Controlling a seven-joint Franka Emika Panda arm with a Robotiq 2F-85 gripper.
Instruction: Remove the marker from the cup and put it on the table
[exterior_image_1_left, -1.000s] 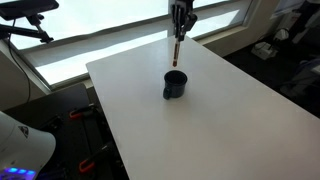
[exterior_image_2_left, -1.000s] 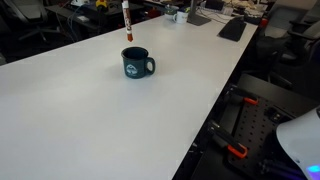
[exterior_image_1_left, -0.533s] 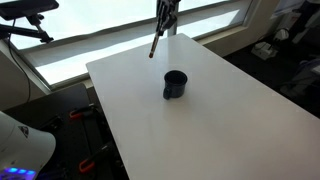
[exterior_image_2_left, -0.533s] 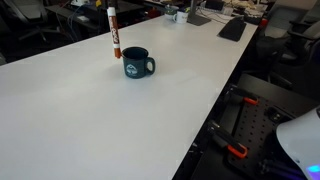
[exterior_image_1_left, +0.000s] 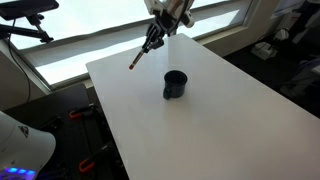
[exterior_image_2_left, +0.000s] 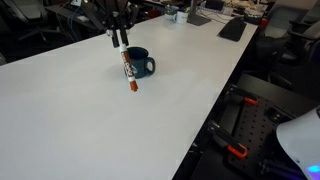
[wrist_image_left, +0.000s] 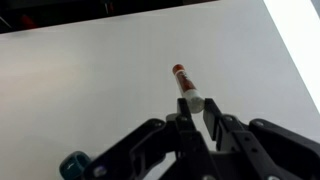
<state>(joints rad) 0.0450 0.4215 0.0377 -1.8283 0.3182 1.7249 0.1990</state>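
Aloft, the tool (wrist_image_left: 198, 112) pinches the thin, red-tipped marker (wrist_image_left: 182, 78) tilted over the white table (exterior_image_1_left: 225, 120), near the cylindrical cup (exterior_image_1_left: 175, 85).

Marker (exterior_image_2_left: 128, 69) clamped in hand (exterior_image_2_left: 120, 44), tilted, red tip down, overlapping cup (exterior_image_2_left: 143, 62).

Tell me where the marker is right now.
The marker is out of the cup, clamped in the gripper. It hangs tilted, reddish tip down, over the white table near the cup.
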